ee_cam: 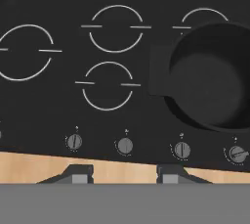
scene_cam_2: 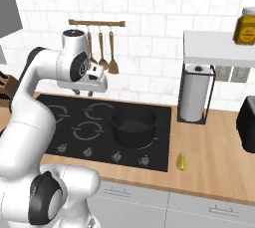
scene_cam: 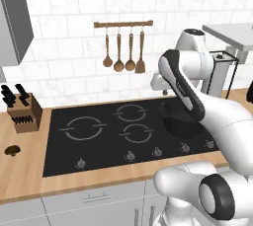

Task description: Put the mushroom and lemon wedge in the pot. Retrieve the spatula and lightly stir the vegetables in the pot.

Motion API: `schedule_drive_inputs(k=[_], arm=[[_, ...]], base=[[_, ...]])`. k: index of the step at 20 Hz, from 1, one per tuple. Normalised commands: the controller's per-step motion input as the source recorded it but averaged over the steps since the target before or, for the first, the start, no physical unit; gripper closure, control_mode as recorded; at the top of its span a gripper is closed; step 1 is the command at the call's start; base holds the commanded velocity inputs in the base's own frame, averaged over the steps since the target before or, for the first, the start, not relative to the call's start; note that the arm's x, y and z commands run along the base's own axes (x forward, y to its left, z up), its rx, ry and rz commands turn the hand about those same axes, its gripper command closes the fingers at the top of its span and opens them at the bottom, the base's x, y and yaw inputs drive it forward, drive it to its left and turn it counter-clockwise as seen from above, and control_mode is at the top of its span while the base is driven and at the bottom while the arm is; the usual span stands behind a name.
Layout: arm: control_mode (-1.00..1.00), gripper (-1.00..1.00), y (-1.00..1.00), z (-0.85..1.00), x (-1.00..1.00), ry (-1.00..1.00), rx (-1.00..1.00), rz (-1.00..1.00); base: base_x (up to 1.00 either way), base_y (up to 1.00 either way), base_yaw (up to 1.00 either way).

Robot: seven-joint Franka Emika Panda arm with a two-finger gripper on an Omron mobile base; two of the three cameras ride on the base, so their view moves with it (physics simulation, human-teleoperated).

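The pincer (ee_cam: 124, 173) hangs above the front edge of the hob (ee_cam: 58, 105), its two dark tips standing apart with nothing between them, over the wooden strip just in front of the knobs (ee_cam: 125, 145). In the right base view the pincer (scene_cam_2: 82, 92) sits high over the hob's left half, clear of everything.

On the hob's right side stands the black pot (scene_cam_2: 133, 127), covering one ring, its inside dark and bare as far as can be seen. The lemon wedge (scene_cam_2: 182, 161) lies on the counter (scene_cam_2: 219, 162) just off the hob's front right corner. The mushroom (scene_cam: 12, 150) lies on the counter left of the hob, in front of the knife block (scene_cam: 23, 114). Behind the hob, wooden utensils (scene_cam: 123, 52) hang from a wall rail (scene_cam: 123, 23); the spatula among them is the rightmost.
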Motion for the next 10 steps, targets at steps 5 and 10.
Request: schedule_drive_inputs(k=[5,10], arm=[[-1.00,-1.00,-0.49,-0.35,-0.62,0.00,0.00,0.00],[-1.00,-1.00,-1.00,-0.97,-0.98,0.00,0.00,0.00]], base=[[0.00,0.00,0.00],[0.00,0.00,0.00]])
